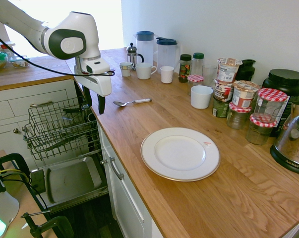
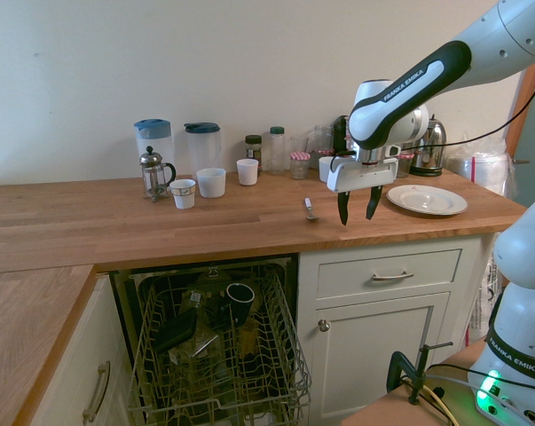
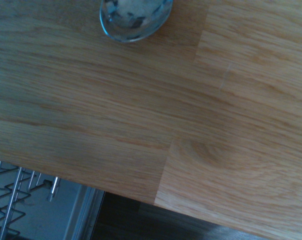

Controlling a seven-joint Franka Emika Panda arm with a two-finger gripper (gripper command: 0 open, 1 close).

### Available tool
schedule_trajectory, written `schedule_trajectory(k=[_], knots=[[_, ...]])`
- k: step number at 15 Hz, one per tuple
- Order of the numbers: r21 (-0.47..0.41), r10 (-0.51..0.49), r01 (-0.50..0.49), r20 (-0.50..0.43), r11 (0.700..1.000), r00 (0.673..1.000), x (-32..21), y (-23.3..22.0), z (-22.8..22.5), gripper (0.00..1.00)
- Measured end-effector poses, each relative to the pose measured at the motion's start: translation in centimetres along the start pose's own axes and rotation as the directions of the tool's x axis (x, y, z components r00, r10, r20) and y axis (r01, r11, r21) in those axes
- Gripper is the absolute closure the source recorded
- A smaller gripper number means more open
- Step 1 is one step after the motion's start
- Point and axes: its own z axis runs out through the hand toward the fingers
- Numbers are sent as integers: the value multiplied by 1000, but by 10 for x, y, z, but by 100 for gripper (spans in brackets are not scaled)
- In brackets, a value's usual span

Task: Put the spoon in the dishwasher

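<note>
The pincer hangs over the front edge of the counter, its two tips spread apart with nothing between them. Near it, on the wood, lies the spoon, its bowl towards the edge in the wrist view; it is not gripped, so the carrying part of the job is all undone. Further out on the same surface sits the plate, which the task does not ask for. Below the worktop the dishwasher is open and its wire rack is out, so access looks ready. Left to do, I judge: line up, pinch the spoon, lift it, carry it over the rack and release.
</note>
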Motion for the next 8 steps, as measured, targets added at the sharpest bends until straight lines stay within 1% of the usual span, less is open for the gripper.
schedule_trajectory(k=[2, 4, 6, 8], knots=[[-1, -3, 3, -10, 1000, 1000, 1, -1, -1, 0], [30, 37, -36, -18, 999, 999, 7, -9, -11, 0], [61, 129, -128, -25, 990, 991, 16, -28, -24, 0], [86, 218, -214, -32, 973, 976, 24, -58, -27, 0]])
